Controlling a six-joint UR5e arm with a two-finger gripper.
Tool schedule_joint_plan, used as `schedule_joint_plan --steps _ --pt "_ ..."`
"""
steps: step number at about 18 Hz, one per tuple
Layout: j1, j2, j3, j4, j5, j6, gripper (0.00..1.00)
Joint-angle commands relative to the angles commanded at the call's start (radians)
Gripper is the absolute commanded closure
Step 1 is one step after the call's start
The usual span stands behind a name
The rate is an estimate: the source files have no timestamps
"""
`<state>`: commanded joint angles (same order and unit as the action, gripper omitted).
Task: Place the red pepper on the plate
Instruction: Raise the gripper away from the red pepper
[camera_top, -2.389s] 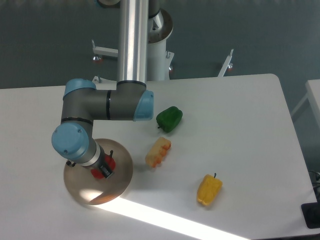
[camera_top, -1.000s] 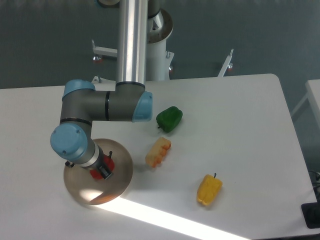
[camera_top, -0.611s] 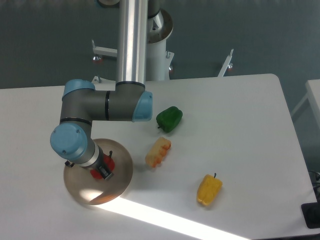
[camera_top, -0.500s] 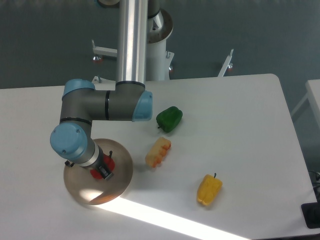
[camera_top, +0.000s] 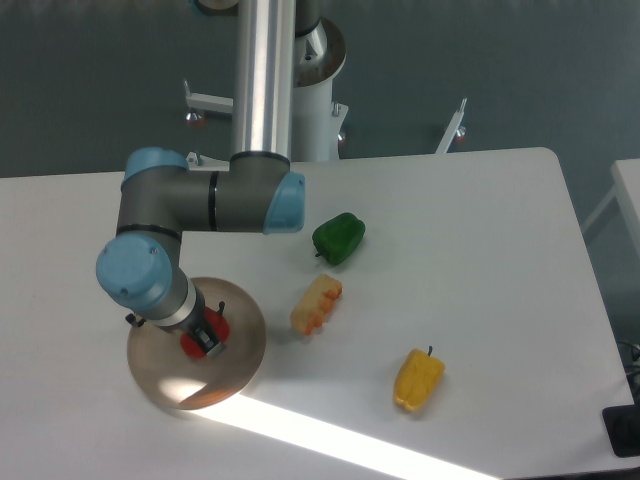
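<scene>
I see the red pepper (camera_top: 192, 343) on the plate (camera_top: 238, 352) | jaws mostly hidden under my wrist, grip open | judge: released

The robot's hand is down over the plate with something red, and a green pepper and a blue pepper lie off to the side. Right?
Not quite: the camera view shows no blue pepper. With the green pepper lies a yellow pepper. The hand, plate and red pepper are as you say.

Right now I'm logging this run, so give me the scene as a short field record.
red pepper: on the plate, mostly hidden by the wrist
plate: table's front left
gripper: at the red pepper, jaws open
green pepper: on the table, behind the corn piece
corn piece: right of the plate
yellow pepper: front right
</scene>
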<state>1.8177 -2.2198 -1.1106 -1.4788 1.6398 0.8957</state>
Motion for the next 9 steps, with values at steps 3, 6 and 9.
schedule_joint_plan --steps 3,6,9 --pt "0.052 0.048 -0.009 0.000 0.002 0.052 0.16" --pt "0.121 0.077 -0.011 -0.002 0.000 0.126 0.13" --pt "0.195 0.097 -0.011 0.005 0.000 0.179 0.09"
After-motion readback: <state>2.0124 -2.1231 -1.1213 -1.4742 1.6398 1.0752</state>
